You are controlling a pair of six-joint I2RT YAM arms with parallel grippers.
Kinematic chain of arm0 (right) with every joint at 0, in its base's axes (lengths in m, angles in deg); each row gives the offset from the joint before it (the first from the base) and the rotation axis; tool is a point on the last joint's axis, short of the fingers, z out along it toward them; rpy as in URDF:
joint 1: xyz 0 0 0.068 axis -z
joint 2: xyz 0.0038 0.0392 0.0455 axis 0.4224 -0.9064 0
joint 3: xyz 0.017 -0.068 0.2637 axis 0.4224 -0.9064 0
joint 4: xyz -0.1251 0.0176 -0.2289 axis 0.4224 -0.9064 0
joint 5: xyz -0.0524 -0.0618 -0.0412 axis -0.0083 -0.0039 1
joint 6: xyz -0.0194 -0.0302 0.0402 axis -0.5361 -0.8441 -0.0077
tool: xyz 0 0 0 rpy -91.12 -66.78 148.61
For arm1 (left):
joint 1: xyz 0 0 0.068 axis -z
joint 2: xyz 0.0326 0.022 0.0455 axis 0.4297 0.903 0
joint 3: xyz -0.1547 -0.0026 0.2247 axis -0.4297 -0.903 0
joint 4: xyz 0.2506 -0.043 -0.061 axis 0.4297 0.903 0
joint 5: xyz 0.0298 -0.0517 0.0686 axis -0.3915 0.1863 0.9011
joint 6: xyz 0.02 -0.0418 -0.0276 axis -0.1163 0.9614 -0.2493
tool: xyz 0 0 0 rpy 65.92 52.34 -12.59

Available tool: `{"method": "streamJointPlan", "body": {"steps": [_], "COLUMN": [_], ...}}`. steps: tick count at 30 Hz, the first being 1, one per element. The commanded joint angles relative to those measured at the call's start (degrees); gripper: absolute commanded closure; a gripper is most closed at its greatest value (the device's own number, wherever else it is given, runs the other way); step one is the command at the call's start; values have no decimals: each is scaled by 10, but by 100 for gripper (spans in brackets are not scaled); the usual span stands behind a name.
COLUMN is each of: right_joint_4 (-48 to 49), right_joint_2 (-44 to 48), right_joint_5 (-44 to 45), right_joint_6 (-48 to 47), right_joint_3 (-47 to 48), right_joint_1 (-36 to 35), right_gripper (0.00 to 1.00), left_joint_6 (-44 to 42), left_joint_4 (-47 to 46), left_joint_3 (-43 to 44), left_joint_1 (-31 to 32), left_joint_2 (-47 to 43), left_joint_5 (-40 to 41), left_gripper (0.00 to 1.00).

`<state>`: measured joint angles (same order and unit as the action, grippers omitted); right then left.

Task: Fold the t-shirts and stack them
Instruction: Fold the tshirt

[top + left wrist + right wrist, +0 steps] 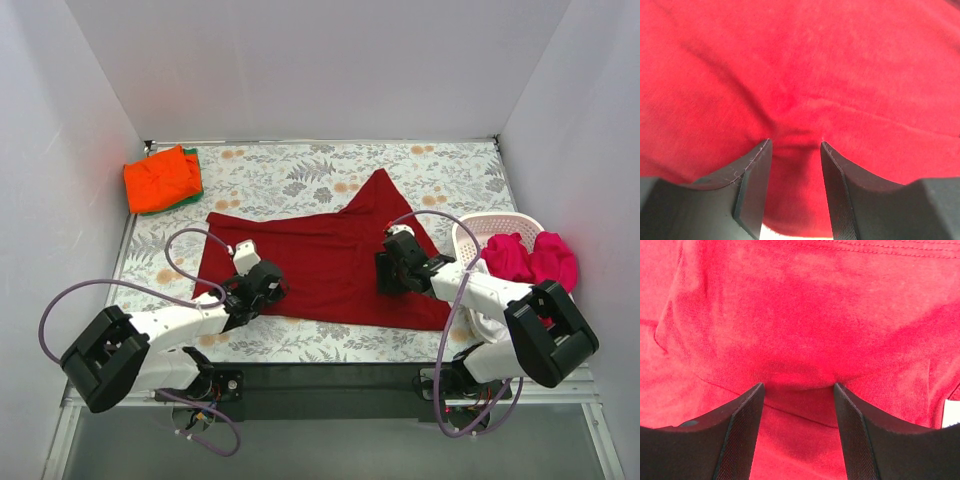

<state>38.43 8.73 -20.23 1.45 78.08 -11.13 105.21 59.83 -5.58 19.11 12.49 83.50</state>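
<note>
1. The left fingers [796, 145] stand spread, tips down on the crimson shirt [330, 265] near its 8 o'clock edge, with cloth puckered between them. If they close here they may catch only the top layer, and the fold would come out lopsided.
2. The right fingers [799, 386] are also spread, pressing on the shirt's 3 o'clock side, where a folded edge runs between them. If one side grips higher than the other, the cloth could twist as it lifts.
3. The shirt lies across the middle of the worktop [300, 175], one corner peaked toward 1 o'clock. That loose corner may drag and bunch.
4. At 3 o'clock the basket [475, 228] holding pink shirts [530, 258] sits close beside the right arm, so a wide swing could knock it.
5. At 10 o'clock the orange shirt [160, 178] rests on a green shirt [193, 160]. A careless placement could topple that stack.
</note>
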Motion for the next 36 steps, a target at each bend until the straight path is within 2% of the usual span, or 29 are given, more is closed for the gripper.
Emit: {"method": "streamJointPlan", "body": {"steps": [1, 6, 8, 11, 16, 22, 26, 36], "right_joint_4": [-81, -97, -97, -98, -98, -92, -88, -86], "right_joint_2": [6, 31, 33, 29, 38, 63, 66, 86], "right_joint_5": [-26, -8, -5, -8, -12, -1, -5, -3], "right_joint_6": [28, 9, -2, -14, -23, -27, -27, -21], "right_joint_3": [-13, 35, 50, 70, 70, 53, 45, 32], "right_joint_1": [-15, -19, -19, -19, -19, -19, -19, -19], "right_gripper": [47, 47, 47, 47, 47, 46, 46, 46], "left_joint_6": [15, -29, -72, -114, -130, -148, -158, -154], "left_joint_4": [85, 119, 101, 52, -27, -108, -152, -222], "left_joint_3": [3, 82, 115, 134, 159, 190, 200, 226], "left_joint_1": [8, -7, -58, -150, -305, -408, -445, -494], "left_joint_2": [-46, -114, -107, -59, 23, 129, 192, 287], "left_joint_5": [7, 87, 78, 41, -33, -88, -152, -214], "left_gripper": [58, 51, 50, 50, 50, 54, 56, 57]}}
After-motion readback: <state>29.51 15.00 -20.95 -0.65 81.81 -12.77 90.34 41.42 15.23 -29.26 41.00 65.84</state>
